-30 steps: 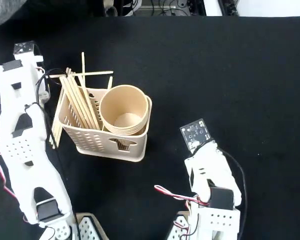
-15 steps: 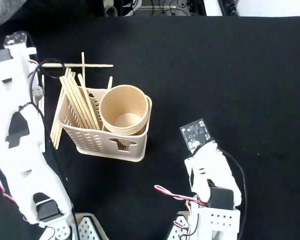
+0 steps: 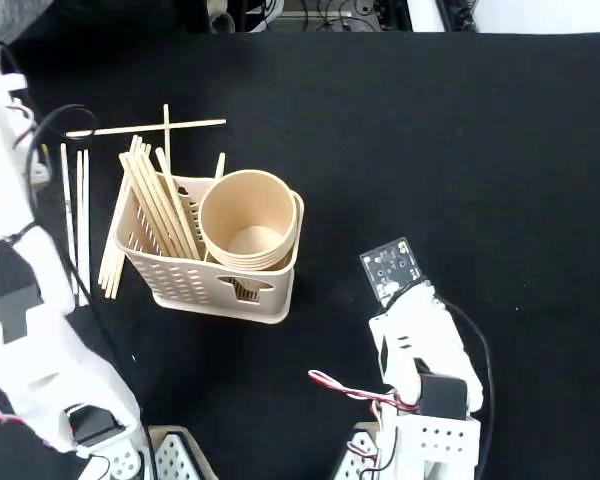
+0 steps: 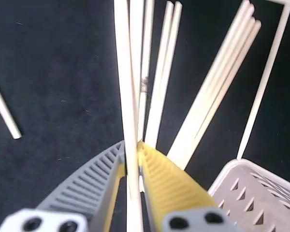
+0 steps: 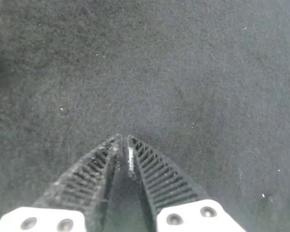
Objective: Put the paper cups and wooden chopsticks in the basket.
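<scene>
The white basket (image 3: pixel 210 285) stands left of the table's middle with stacked paper cups (image 3: pixel 248 215) in its right half and several wooden chopsticks (image 3: pixel 158 200) leaning in its left half. My left gripper (image 4: pixel 133 145) is shut on a chopstick (image 4: pixel 122 72) that runs out between its fingers, over the cloth left of the basket. In the high view that arm (image 3: pixel 20 290) rises along the left edge, next to upright-lying chopsticks (image 3: pixel 80 220). My right gripper (image 5: pixel 122 140) is shut on nothing above bare black cloth.
Two crossed loose chopsticks (image 3: pixel 145 127) lie behind the basket. More sticks (image 3: pixel 110 265) rest against the basket's left outer wall. The right arm (image 3: pixel 420 350) sits near the front edge, right of the basket. Cables lie past the table's back edge.
The left arm has swung left and away from the basket, uncovering chopsticks on the cloth beside it. The horizontal loose chopstick shifted slightly toward the back. The right arm has kept still.
</scene>
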Robot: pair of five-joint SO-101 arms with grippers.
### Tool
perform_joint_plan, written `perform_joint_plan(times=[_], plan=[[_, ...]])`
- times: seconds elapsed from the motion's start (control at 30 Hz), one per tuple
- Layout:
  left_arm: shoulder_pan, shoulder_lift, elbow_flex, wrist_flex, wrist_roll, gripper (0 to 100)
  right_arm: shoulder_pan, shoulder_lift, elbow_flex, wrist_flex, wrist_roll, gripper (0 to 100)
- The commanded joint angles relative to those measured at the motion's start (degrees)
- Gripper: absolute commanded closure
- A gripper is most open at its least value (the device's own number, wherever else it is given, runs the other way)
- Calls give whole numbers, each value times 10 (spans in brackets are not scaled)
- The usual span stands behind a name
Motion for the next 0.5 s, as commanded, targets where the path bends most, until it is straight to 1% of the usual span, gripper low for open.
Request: perform_joint_plan(times=[0.0,0.1,0.2,0.3,0.37,0.47], plan=[[-20,-86,-5,3,0,971,6,-40,-1,3,4,985],[-19,-176,41,-8,0,971,6,-40,-1,2,4,985],[-16,-292,121,-61,0,971,6,-40,-1,2,4,985],[-16,-420,243,-161,0,971,6,-40,-1,3,4,985],[-15,-506,352,-232,0,971,6,-40,-1,3,4,985],[7,-646,519,-349,-1,971,6,-40,-1,3,4,985]])
